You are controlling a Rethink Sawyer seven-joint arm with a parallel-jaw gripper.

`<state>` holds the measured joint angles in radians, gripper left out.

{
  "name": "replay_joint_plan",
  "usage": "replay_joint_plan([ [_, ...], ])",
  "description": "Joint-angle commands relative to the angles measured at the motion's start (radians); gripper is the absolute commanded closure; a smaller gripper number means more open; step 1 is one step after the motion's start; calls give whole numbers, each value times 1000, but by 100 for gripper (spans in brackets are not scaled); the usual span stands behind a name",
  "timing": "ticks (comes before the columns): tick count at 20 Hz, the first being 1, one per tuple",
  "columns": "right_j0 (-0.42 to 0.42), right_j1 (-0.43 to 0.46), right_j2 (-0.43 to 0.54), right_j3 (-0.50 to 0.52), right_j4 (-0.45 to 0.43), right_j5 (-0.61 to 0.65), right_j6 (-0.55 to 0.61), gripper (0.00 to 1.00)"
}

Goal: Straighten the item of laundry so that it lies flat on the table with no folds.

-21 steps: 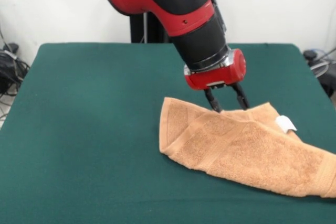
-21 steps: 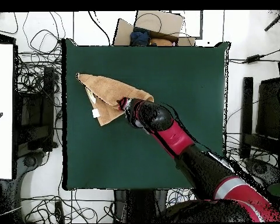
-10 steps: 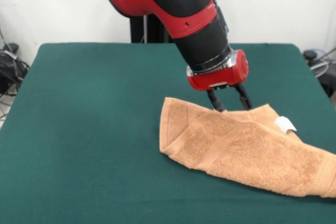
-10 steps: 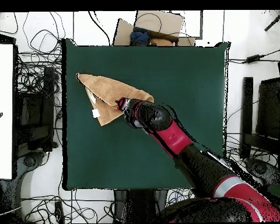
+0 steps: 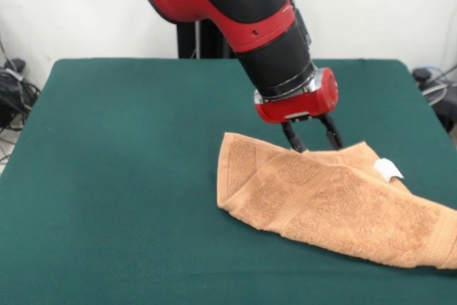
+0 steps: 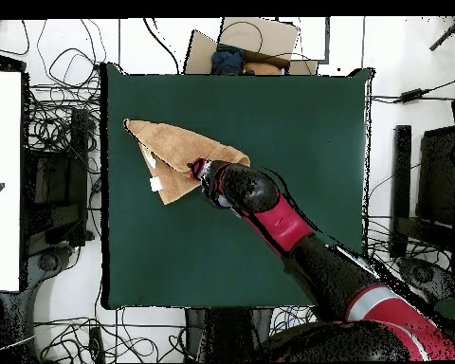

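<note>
The item of laundry (image 5: 335,201) is an orange-tan towel lying folded over itself in a long wedge on the right part of the green table (image 5: 128,148). Its white tag (image 5: 389,169) sticks out at the far edge. My gripper (image 5: 316,148) stands over the towel's far edge, open, with both fingertips touching or just above the cloth. In the overhead view the towel (image 6: 179,152) lies near the table's (image 6: 288,114) upper left corner, with the tag (image 6: 156,184) on its lower side. The gripper (image 6: 201,171) sits at the towel's lower right edge.
The towel's right end reaches close to the table's right edge in the front view. Cables and dark equipment (image 5: 11,94) lie beside the table. A cardboard box (image 6: 250,43) sits beyond the table's top edge, and a white panel (image 6: 2,180) stands at the left.
Over the last second the gripper shifted slightly right along the towel's far edge. The towel has kept its shape.
</note>
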<state>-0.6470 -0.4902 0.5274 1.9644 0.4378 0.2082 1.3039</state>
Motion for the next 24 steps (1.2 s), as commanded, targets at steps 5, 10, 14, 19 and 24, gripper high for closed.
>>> replay_joint_plan([
  [5, -3, 37, 91, -16, 32, -75, 272, 0],
  [10, -22, 53, 114, -19, 22, -83, 260, 0],
  [14, -19, 50, 107, -25, 26, -69, 259, 0],
  [19, -12, 56, 88, -47, 35, -45, 250, 0],
  [24, 12, 55, 62, -85, 54, -9, 250, 0],
])
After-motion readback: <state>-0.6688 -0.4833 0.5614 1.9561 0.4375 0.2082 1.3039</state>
